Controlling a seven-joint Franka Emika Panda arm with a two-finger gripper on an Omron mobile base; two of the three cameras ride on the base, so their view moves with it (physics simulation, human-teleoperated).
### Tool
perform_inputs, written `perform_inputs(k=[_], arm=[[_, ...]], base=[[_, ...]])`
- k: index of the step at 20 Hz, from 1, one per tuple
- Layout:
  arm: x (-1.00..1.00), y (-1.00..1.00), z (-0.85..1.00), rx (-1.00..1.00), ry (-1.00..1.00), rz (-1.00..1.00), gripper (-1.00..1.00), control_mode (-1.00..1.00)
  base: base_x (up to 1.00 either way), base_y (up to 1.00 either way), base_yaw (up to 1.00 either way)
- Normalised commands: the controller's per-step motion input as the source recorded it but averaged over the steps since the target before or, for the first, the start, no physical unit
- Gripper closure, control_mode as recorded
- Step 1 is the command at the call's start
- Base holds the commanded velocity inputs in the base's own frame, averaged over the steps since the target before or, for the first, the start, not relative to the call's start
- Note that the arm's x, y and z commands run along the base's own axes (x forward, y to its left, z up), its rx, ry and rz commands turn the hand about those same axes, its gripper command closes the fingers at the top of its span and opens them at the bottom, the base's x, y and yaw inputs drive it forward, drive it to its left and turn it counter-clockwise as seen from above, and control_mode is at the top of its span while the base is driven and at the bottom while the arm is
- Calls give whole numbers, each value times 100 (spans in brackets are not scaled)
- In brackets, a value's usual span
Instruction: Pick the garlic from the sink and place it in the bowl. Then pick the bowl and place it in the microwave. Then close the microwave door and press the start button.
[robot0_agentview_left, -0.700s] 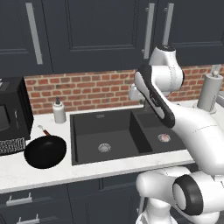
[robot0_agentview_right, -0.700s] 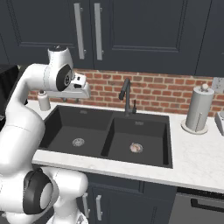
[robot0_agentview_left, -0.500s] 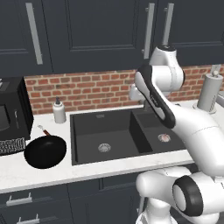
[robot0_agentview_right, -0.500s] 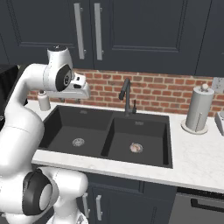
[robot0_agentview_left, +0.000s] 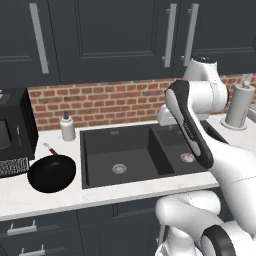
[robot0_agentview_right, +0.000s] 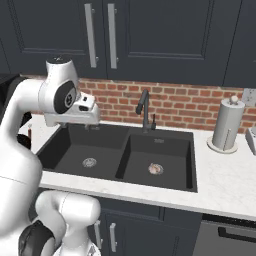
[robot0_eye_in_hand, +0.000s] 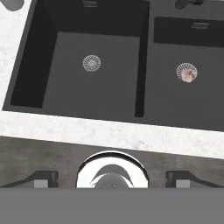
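Observation:
The garlic (robot0_agentview_left: 187, 157) (robot0_agentview_right: 156, 169) (robot0_eye_in_hand: 188, 75), a small whitish-pink bulb, rests on the drain of the right basin of the black sink (robot0_agentview_left: 100, 150) (robot0_agentview_right: 192, 150) (robot0_eye_in_hand: 142, 57). The glossy black bowl (robot0_agentview_left: 52, 173) sits on the counter left of the sink, with a short handle-like stick at its far rim. The black microwave (robot0_agentview_left: 14, 125) stands at the far left. My gripper (robot0_agentview_right: 91, 127) (robot0_eye_in_hand: 112, 179) hangs open and empty in front of the sink, well to the left of the garlic. Its dark fingertips (robot0_eye_in_hand: 41, 179) stand wide apart.
A soap dispenser (robot0_agentview_left: 67, 127) stands behind the sink's left corner. The dark faucet (robot0_agentview_right: 144, 107) rises between the basins at the back. A paper-towel holder (robot0_agentview_left: 237, 107) (robot0_agentview_right: 225, 127) is on the right counter. A meshed dark panel (robot0_agentview_left: 12, 167) lies below the microwave. Dark cabinets hang overhead.

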Motion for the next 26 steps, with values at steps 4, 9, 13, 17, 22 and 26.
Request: perform_inputs(k=[4, 9, 13, 17, 22, 26], arm=[[-47, -38, -21, 0, 3, 0, -100, -100], [-2, -52, -31, 0, 0, -3, -100, -100], [13, -68, -28, 0, 0, -3, -100, -100], [24, -72, -31, 0, 0, 0, -100, -100], [43, -53, -28, 0, 0, 0, -100, -100], [32, -47, -28, 0, -1, 0, -100, -100]], base=[[0, 0, 0], [0, 0, 0], [0, 0, 0], [0, 0, 0], [0, 0, 0], [0, 0, 0]])
